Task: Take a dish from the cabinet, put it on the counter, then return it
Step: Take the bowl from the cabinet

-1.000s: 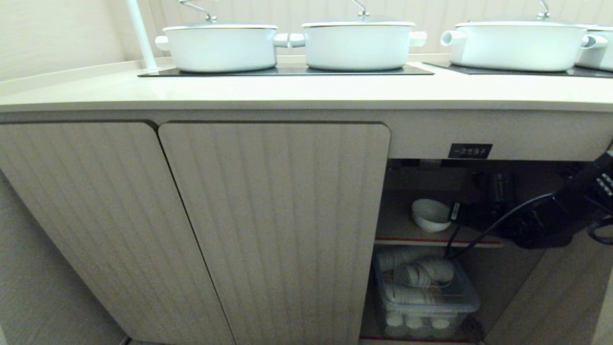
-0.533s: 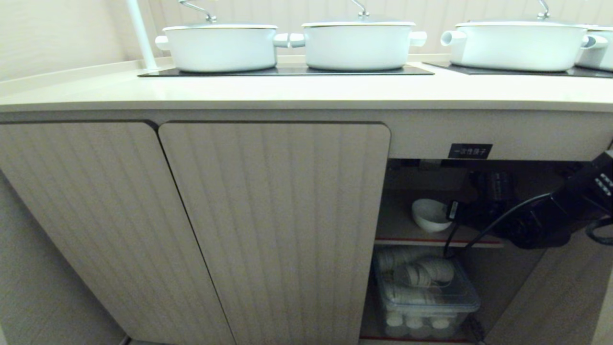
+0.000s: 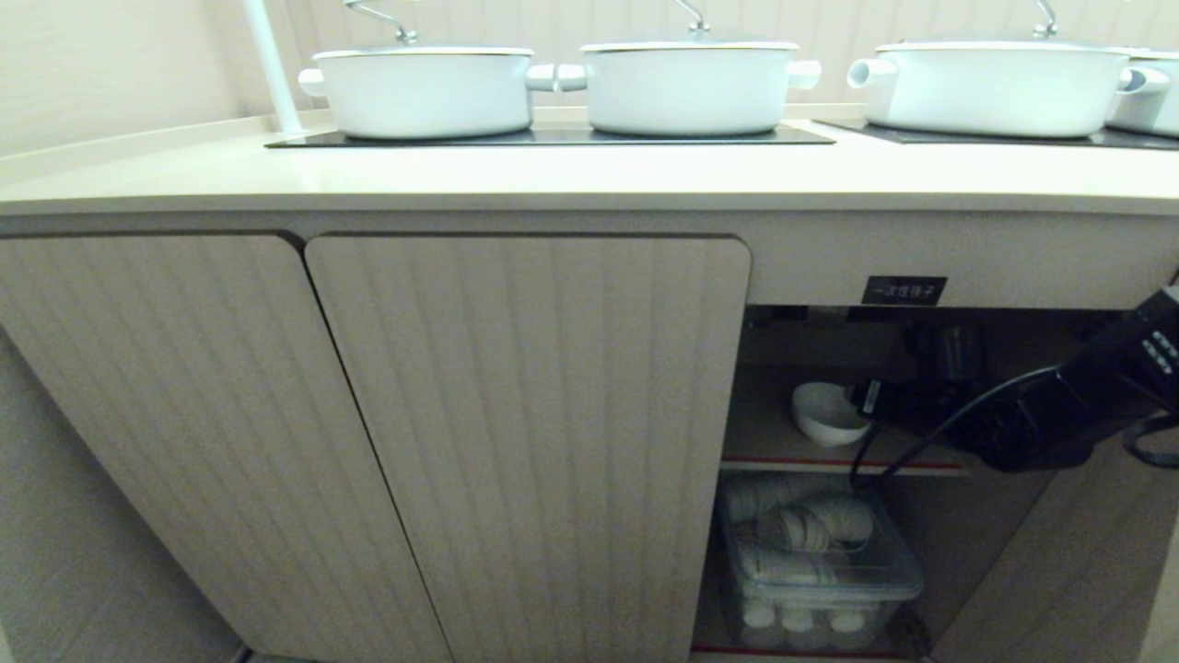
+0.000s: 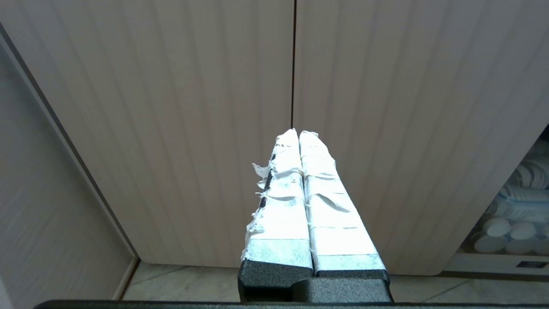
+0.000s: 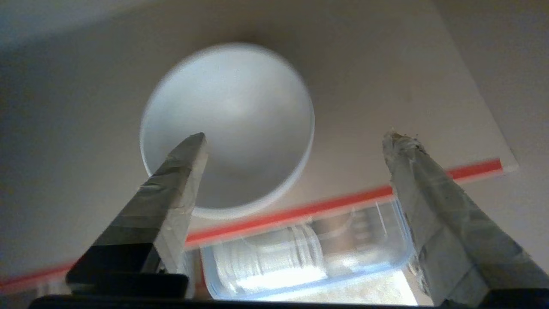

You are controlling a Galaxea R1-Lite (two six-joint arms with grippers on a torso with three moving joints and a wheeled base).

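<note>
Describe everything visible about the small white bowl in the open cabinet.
The bowl is small, round, plain white and looks ceramic, deep with smooth walls and nothing inside. It stands upright on the inner shelf of the open cabinet, near the red-edged front, above a clear plastic bin. The right tool is open beside it; one finger overlaps its rim in the wrist view, but contact cannot be told.

Black arm (image 3: 1059, 424), looping cable (image 3: 930, 437), white-taped fingers (image 4: 296, 193)

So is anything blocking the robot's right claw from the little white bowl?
No, nothing visible. The dish sits upright on the cabinet shelf, and the right gripper is right at it, wide open, one finger over its rim.
</note>
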